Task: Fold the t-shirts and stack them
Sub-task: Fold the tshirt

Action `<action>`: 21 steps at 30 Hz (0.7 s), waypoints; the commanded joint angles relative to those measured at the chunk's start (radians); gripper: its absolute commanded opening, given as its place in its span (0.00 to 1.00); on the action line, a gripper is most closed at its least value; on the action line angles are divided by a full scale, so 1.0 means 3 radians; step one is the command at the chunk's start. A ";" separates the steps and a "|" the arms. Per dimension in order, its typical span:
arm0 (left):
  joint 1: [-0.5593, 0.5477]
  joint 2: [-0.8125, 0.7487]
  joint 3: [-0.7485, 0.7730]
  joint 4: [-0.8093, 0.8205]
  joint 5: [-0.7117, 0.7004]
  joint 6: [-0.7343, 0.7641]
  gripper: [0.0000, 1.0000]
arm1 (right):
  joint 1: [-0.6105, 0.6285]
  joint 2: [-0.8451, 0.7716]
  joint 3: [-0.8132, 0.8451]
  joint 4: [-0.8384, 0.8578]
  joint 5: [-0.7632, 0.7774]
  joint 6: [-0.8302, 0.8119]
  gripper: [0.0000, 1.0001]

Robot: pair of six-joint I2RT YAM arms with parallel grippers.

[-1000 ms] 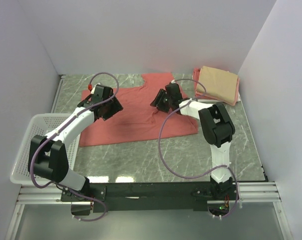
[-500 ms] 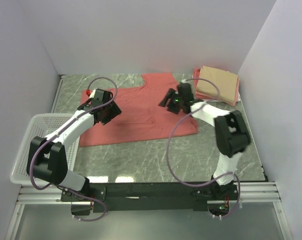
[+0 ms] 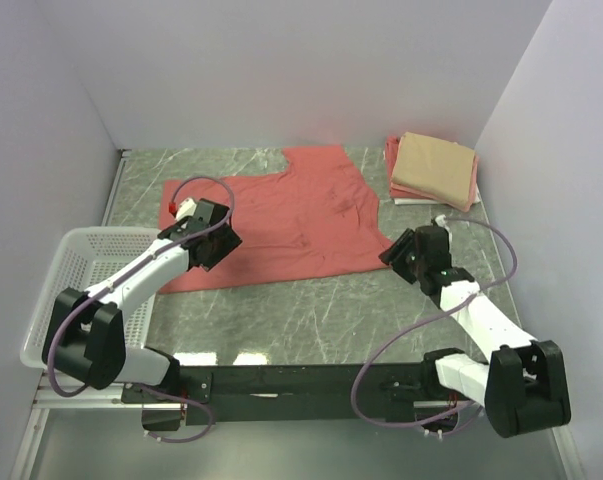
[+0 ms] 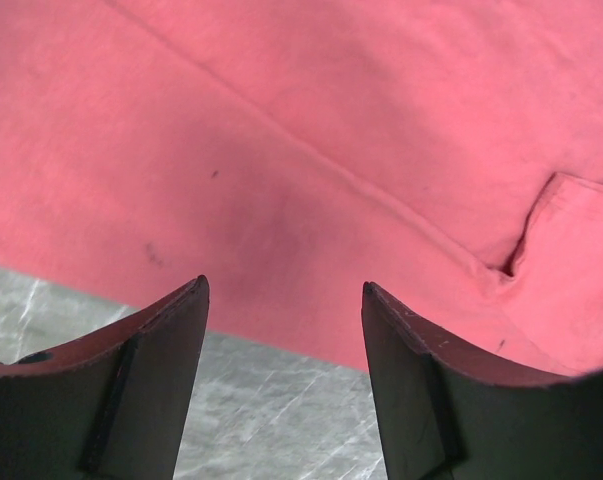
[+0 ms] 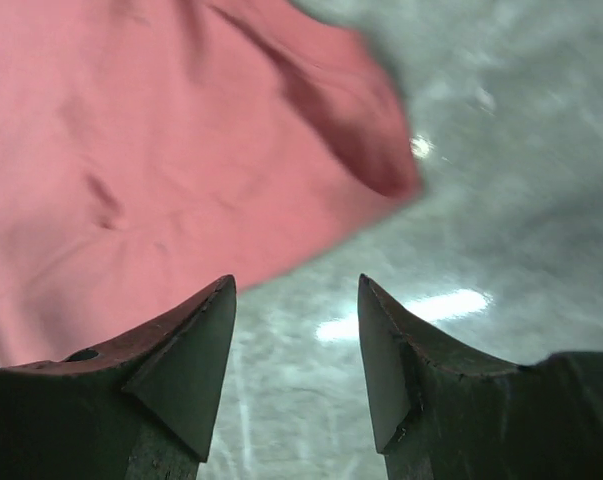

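The salmon-red t-shirt lies spread flat in the middle of the table, filling most of the left wrist view and the upper left of the right wrist view. A folded tan t-shirt rests on a folded pink one at the back right. My left gripper hangs open over the shirt's near left hem, holding nothing. Just off the shirt's near right corner, my right gripper stands open above bare table with nothing between its fingers.
A white mesh basket stands at the near left edge, beside the left arm. White walls close in the grey marbled table on three sides. The arms' rail runs along the near edge.
My right arm swung from over the shirt's middle out to its near right corner. The shirt's right side now lies flatter. My left gripper drifted slightly nearer along the left hem.
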 commanded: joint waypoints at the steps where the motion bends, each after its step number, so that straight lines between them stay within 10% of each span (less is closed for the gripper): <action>1: -0.0018 -0.0176 -0.0085 0.0017 -0.0149 -0.0154 0.68 | -0.0077 0.0001 -0.0209 0.0113 0.0109 0.0099 0.59; 21: -0.0018 -0.0452 -0.0367 0.0027 -0.0149 -0.0348 0.69 | -0.0190 0.0917 -0.0113 0.0820 0.0134 0.0258 0.48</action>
